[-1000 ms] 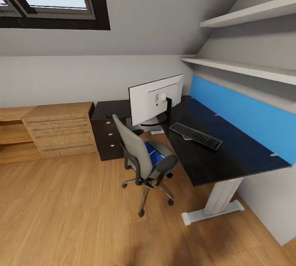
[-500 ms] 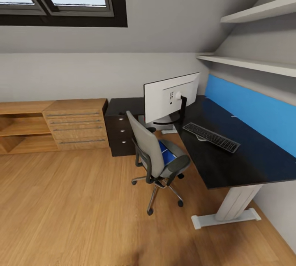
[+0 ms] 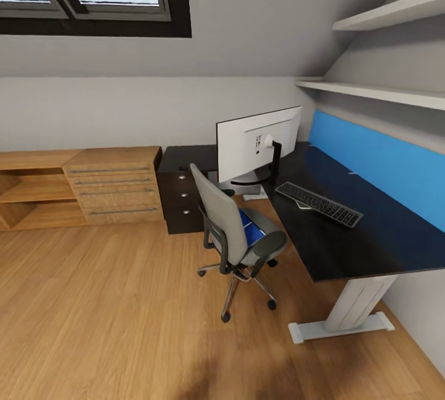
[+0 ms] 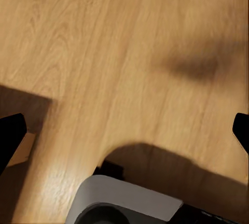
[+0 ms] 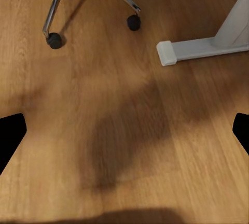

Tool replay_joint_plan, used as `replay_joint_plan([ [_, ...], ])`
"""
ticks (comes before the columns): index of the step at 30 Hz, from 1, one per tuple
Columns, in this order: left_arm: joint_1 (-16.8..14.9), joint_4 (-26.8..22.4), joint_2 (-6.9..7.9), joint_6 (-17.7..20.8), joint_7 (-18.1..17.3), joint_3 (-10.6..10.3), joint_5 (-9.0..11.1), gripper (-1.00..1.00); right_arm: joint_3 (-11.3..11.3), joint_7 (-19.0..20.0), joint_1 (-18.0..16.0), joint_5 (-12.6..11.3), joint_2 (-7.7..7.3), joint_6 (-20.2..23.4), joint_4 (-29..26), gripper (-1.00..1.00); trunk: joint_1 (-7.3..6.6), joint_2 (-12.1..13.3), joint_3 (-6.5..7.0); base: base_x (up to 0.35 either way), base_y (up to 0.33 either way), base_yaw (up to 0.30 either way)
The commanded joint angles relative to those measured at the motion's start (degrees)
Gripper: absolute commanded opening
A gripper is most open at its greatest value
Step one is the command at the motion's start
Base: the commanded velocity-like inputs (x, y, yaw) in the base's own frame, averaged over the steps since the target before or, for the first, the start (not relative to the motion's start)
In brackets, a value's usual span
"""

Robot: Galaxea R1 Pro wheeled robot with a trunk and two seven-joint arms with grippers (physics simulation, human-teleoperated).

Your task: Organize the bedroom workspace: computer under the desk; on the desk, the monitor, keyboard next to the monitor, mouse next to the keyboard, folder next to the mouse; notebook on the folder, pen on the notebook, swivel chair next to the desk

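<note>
The black L-shaped desk (image 3: 346, 233) with its blue back panel stands at the right. On it the monitor (image 3: 256, 143) shows its white back, and the dark keyboard (image 3: 318, 204) lies beside it. The grey swivel chair (image 3: 232, 233) stands before the desk with the blue folder (image 3: 250, 229) on its seat. In the right wrist view the chair's chrome base (image 5: 78, 1) and a white desk foot (image 5: 207, 47) rest on the floor. My left gripper (image 4: 124, 136) and right gripper (image 5: 124, 136) both hang open above bare floor, fingertips wide apart. Mouse, notebook, pen and computer are not visible.
A dark drawer cabinet (image 3: 179, 199) sits under the desk's far end. A low oak shelving unit (image 3: 80, 187) with drawers lines the far wall at the left. White wall shelves (image 3: 383, 91) hang above the desk under the sloped ceiling with a skylight. My own base (image 4: 124, 203) shows below the left wrist.
The whole head view shifted right from a second ago, so the camera turned left. Over the last half second the picture is nearly steady. Nothing in the room moved.
</note>
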Motion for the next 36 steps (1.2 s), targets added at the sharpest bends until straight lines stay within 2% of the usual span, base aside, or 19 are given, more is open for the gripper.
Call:
replay_joint_plan([
  [1, -0.02, -0.80, -0.02, 0.20, 0.07, 0.03, -0.24, 1.00, 0.01, -0.18, -0.03, -0.01, 0.02, -0.15, 0.01, 1.00, 0.23, -0.45, -0.24, 0.000, 0.000, 0.000],
  [4, -0.02, -3.13, -0.02, 2.67, 0.23, 0.06, -1.44, 1.00, 0.01, -0.18, -0.03, -0.04, 0.01, -0.15, -0.04, 1.00, 0.88, -1.65, -0.78, 0.000, 0.000, 0.000],
  [6, -0.06, -5.72, -0.07, 7.27, 0.41, 0.08, -2.24, 1.00, 0.01, -0.18, -0.03, -0.05, 0.01, -0.15, -0.06, 1.00, 1.32, -2.45, -1.14, 0.000, 0.000, 0.000],
  [13, -0.10, -12.74, -1.14, 20.72, 0.55, 0.05, -2.89, 1.00, 0.01, -0.18, -0.05, -0.07, -0.02, -0.12, -0.08, 1.00, 2.86, -5.26, -2.40, 0.000, 0.000, 0.000],
  [18, -0.14, -16.56, -2.16, 25.98, 0.65, 0.02, -3.06, 1.00, 0.01, -0.18, -0.10, -0.07, -0.08, -0.08, -0.08, 1.00, 3.96, -7.27, -3.30, 0.000, 0.000, 0.000],
  [24, -0.49, -18.09, -2.57, 27.86, 0.91, 0.05, -3.13, 1.00, 0.01, -0.18, -0.12, -0.01, -0.48, -0.05, -0.08, 1.00, 5.28, -9.67, -4.37, 0.000, 0.000, 0.000],
  [30, -0.79, -16.95, -2.43, 27.72, 0.90, 0.17, -3.11, 1.00, 0.01, -0.18, -0.13, 0.01, -0.78, -0.06, -0.08, 1.00, 6.60, -12.08, -5.45, 0.000, 0.000, 0.000],
  [31, -0.86, -14.95, -2.24, 25.34, 0.83, 0.23, -3.20, 1.00, 0.01, -0.18, -0.12, 0.01, -0.86, -0.06, -0.08, 1.00, 6.82, -12.48, -5.63, 0.000, 0.000, 0.000],
  [33, -0.87, -14.40, -2.14, 24.29, 0.81, 0.24, -3.22, 1.00, 0.01, -0.18, -0.12, 0.01, -0.87, -0.06, -0.08, 1.00, 7.25, -13.28, -5.99, 0.000, 0.000, 0.000],
  [36, -0.89, -12.25, -1.36, 19.92, 0.66, 0.26, -3.22, 1.00, 0.01, -0.18, -0.12, 0.02, -0.89, -0.06, -0.03, 1.00, 7.91, -14.49, -6.53, 0.000, 0.000, 0.000],
])
